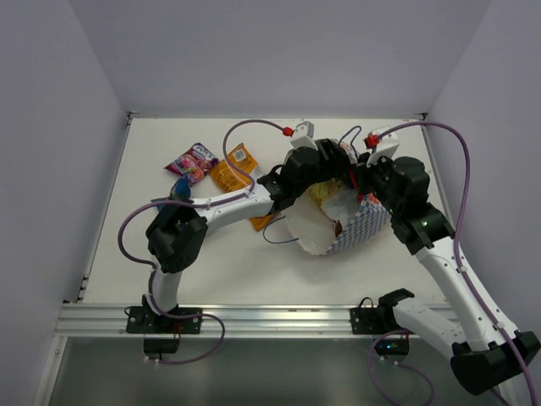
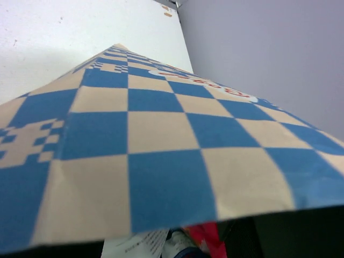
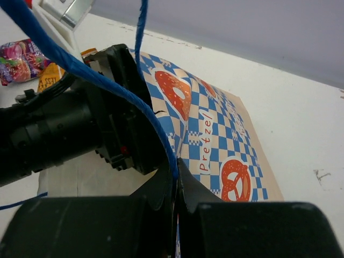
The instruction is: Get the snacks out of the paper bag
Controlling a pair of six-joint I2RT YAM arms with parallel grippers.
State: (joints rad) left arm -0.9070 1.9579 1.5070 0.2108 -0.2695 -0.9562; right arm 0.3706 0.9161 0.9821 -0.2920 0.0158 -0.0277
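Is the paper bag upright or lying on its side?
On its side: the paper bag shows a checked wall facing up, its mouth opening sideways.

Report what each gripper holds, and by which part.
Right gripper pinches the blue-and-white checked paper bag by its thin dark blue cord handle. Left gripper, at the bag's mouth: cannot tell.

Blue-beige checks, red-orange pretzel emblems, red lettering: paper bag. Dark blue: cord handle. Also purple-pink packet, orange packet, white desk.
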